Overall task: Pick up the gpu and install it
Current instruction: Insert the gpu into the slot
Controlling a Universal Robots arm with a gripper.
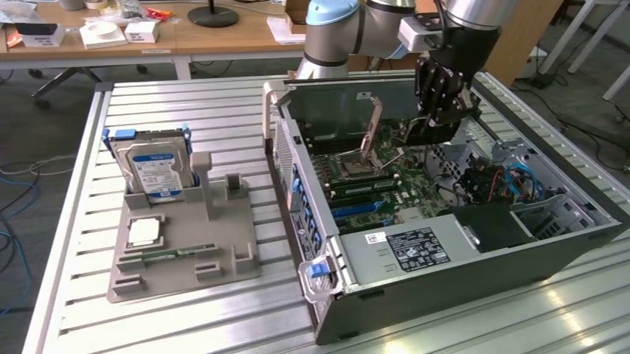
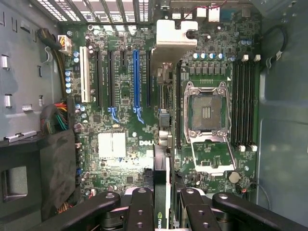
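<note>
My gripper point(image 1: 440, 110) hangs over the open computer case point(image 1: 512, 254), shut on the gpu point(image 1: 433, 133), a dark card held edge-on below the fingers. In the wrist view the gpu point(image 2: 161, 163) runs as a thin strip between the two black fingers point(image 2: 139, 209), with its pale metal bracket end point(image 2: 169, 38) toward the case's slotted back wall. The card floats above the motherboard point(image 2: 115, 144), between the long blue slot point(image 2: 135, 82) and the open processor socket point(image 2: 206, 113). I cannot tell whether it touches the board.
A grey parts holder point(image 1: 182, 243) lies on the slatted table at the exterior view's left. It carries the blue-labelled hard drive point(image 1: 155, 171), a processor chip point(image 1: 144, 232) and a green memory stick point(image 1: 177, 255). Cables and a black shroud point(image 2: 57, 168) crowd one side of the case.
</note>
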